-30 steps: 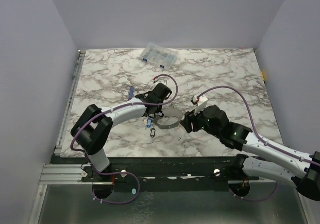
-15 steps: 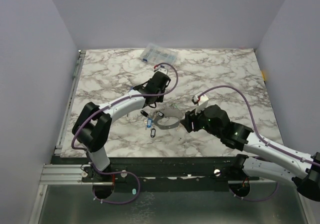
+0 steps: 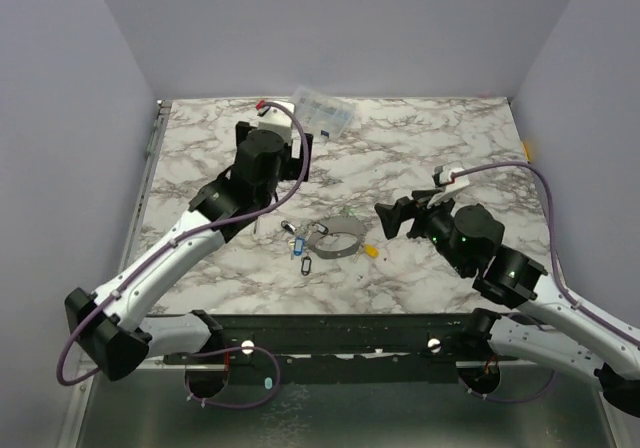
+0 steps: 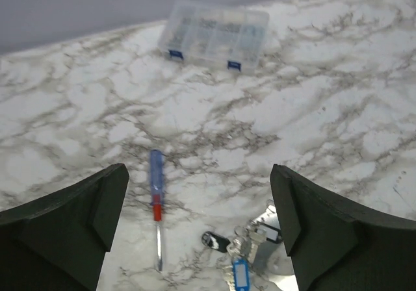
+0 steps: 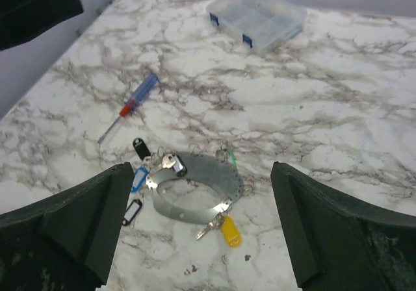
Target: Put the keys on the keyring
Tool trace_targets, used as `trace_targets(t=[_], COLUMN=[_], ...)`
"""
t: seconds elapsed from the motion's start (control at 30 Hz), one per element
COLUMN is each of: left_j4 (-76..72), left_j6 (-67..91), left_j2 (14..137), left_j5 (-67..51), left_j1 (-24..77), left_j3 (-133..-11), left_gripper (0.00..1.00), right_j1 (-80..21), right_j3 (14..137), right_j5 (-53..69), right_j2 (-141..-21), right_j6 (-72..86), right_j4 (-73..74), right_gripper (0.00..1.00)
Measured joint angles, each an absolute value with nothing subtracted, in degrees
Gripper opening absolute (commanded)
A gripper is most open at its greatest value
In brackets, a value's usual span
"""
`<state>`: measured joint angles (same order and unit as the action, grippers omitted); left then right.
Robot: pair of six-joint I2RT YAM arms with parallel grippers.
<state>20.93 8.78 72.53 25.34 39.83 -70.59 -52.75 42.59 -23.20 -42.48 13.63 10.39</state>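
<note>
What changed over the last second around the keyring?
Both arms backed off. The left gripper rose from over the keyring toward the far left. The right gripper, at the ring's right edge before, pulled back to the right. Both are open and empty. The keyring, keys, screwdriver and clear box stayed put.

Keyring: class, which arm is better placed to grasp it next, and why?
Probably the right. The right gripper sits open well above and back from the keyring, facing it. The left gripper is up by the clear box, farther away.
</note>
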Motion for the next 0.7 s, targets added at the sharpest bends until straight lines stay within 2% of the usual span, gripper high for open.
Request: trace_targets(t=[0.13,0.27,0.37,0.7], left_j4=[15.18,6.0,3.57,-3.38], left_j6=[2.17,-2.35,-3.99,-4.97], left_j2=[63.9,55.4,52.05,49.23], left_j5=[33.5,39.33,39.99,40.93], left_j1=[39.83,39.44,38.79,38.72], left_j3=[-64.55,-49.34,-42.5,-41.34], left_gripper=[0.99,0.99,0.99,0.99], right_j1=[-52.75,-52.75,-52.75,-52.75], right_j3=[46.35,46.72,46.74,46.74], right_j5=[-28.14,-32.38,-33.89,-35.51], right_j2=[-41.8,-39.4,-37.32,-35.42], right_j6=[13.34,12.29,11.46,10.28], right_j4=[10.39,10.41,10.44,10.46], right_gripper=[1.0,1.0,1.0,1.0])
